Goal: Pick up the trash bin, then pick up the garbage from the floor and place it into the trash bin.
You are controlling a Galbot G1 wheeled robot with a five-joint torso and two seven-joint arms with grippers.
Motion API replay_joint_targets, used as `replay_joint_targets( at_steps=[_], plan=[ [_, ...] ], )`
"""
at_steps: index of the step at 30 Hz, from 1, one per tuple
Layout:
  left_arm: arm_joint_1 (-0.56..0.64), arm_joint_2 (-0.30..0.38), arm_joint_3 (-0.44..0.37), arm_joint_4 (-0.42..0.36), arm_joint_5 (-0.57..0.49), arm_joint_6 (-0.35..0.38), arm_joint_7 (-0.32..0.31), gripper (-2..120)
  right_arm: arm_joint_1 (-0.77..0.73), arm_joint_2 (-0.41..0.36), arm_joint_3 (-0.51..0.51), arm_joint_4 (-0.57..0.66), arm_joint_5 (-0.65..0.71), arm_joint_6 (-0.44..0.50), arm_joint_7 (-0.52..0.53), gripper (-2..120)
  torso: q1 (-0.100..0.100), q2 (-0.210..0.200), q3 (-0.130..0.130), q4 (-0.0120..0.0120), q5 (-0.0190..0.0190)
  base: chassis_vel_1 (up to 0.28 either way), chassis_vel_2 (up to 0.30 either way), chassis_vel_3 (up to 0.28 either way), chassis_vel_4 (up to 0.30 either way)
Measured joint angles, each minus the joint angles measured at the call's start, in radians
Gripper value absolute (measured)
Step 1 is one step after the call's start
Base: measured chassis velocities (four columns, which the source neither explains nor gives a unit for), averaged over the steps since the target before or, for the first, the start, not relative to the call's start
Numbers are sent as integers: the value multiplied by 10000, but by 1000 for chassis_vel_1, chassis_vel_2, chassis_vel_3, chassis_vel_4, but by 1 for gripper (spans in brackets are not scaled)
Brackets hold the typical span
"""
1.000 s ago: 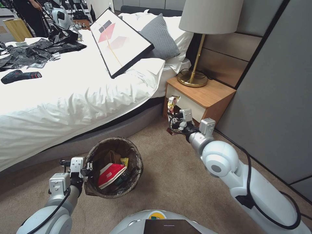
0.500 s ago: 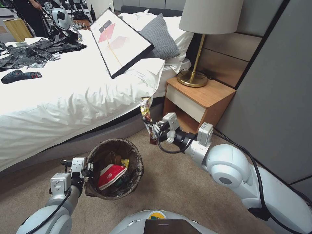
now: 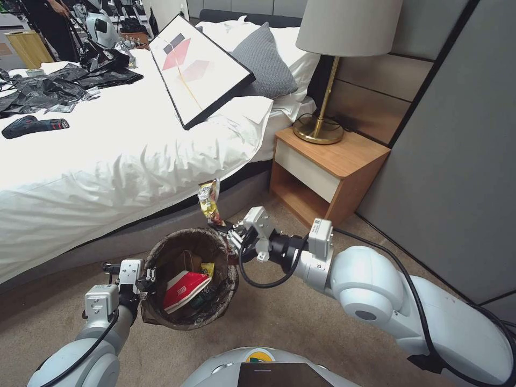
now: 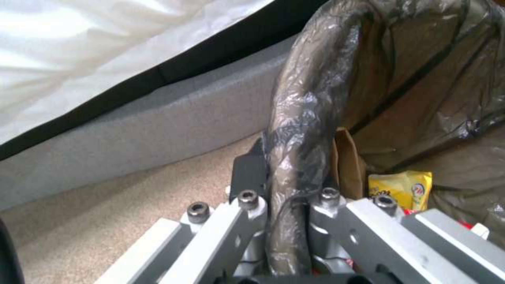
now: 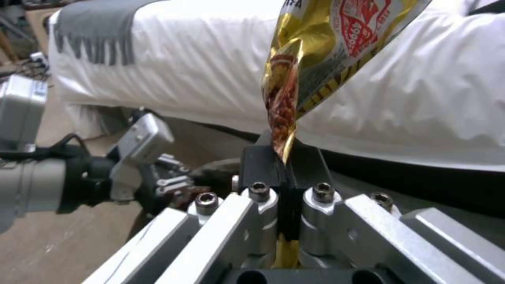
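Low in the left half of the head view, the left gripper (image 3: pixel 146 279) is clamped on the left rim of the trash bin (image 3: pixel 228 285), its fingers (image 4: pixel 251 177) pinching the dark bag folded over that edge. The bin sits just in front of the grey bed base (image 3: pixel 134 231), with bare floor (image 3: pixel 301 317) open toward the bottom and right of the frame. Inside lie a red-and-white crushed cup (image 3: pixel 183 288), a brown paper bag (image 3: pixel 186 260) and a yellow snack wrapper (image 3: pixel 206 267). The right gripper (image 3: pixel 230 241) sits near the centre of the frame, touching or just over the bin's right rim, closed tight on the middle of a gold wrapper (image 3: pixel 208 200). The wrapper stands upright above the rim's far right edge, against the white bedding (image 3: pixel 107 161). The wooden nightstand (image 3: pixel 344 161) stands well apart at the upper right.
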Motion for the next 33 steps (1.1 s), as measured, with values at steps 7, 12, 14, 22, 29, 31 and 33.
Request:
replay_joint_targets(
  at_steps=[7,12,14,22,29,31,33],
  plan=[
    [-87,-126,10,0,-6,22,8,3,539,449,-1161,-521,7,-132,498,0,0,0,1,1,0,0,0,0,0],
    [-145,-187,26,0,-6,24,11,3,759,708,-1886,-791,210,-341,989,0,0,0,0,0,0,0,0,0,0],
    [-162,-202,27,0,-6,24,11,3,817,743,-2055,-834,299,-400,1111,0,0,0,0,0,0,0,0,0,0],
    [-192,-201,14,0,-55,29,11,3,988,853,-2761,-948,537,-785,1694,0,0,0,0,-1,1,0,0,0,0],
    [-213,-185,8,0,-99,38,14,3,1103,1056,-3102,-960,802,-1035,2441,18,0,0,0,0,0,0,0,0,0],
    [-214,-185,9,0,-102,39,14,3,1120,1082,-3120,-982,850,-1048,2505,21,0,0,1,0,0,0,0,0,0],
    [-214,-182,9,0,-107,40,15,3,1142,1112,-3138,-1019,887,-1055,2565,27,0,0,0,0,1,0,0,0,0]
  ],
)
